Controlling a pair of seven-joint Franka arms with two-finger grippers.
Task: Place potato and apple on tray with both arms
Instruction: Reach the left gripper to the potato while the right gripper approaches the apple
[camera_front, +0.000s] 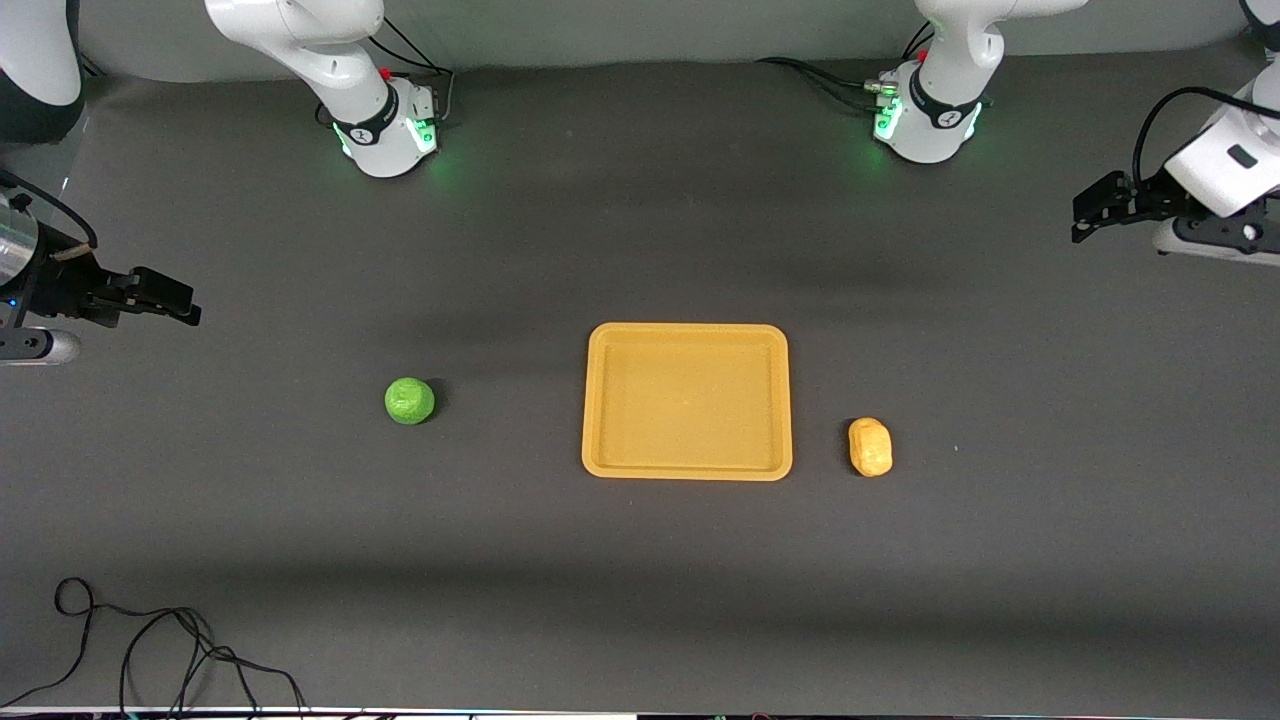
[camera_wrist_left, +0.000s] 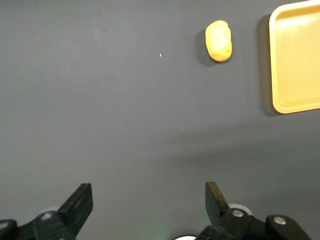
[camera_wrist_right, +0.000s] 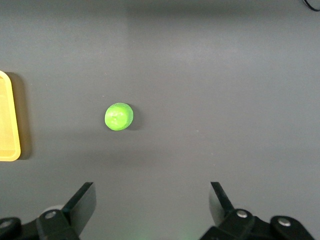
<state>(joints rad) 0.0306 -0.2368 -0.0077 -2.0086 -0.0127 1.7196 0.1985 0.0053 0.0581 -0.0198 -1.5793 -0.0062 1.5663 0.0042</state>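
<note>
Two fruits lie on the dark counter (camera_front: 640, 580), one at each end of the tray (camera_front: 687, 470), and neither is grasped yet. Nearest the front camera is the potato (camera_front: 870, 447), just beside the tray's short rim toward the left arm's end of the counter. The apple (camera_front: 409, 400) sits slightly farther from that camera, near the tray but clearly apart from it, toward the right arm's end. The tray between them holds nothing.

Both claws hang released and well apart from their targets. The left claw (camera_front: 1083, 222) is over the counter's edge at its own end, its fingers (camera_wrist_left: 80, 202) spread wide, with the potato well ahead of it. The right claw (camera_front: 185, 305) is over the edge at its end, spread just as wide, the apple ahead of it.

The step in hand looks like the reach. Each arm should probably centre over its own fruit, descend straight and close across the narrow width; the potato's long axis suggests gripping across its short sides.
</note>
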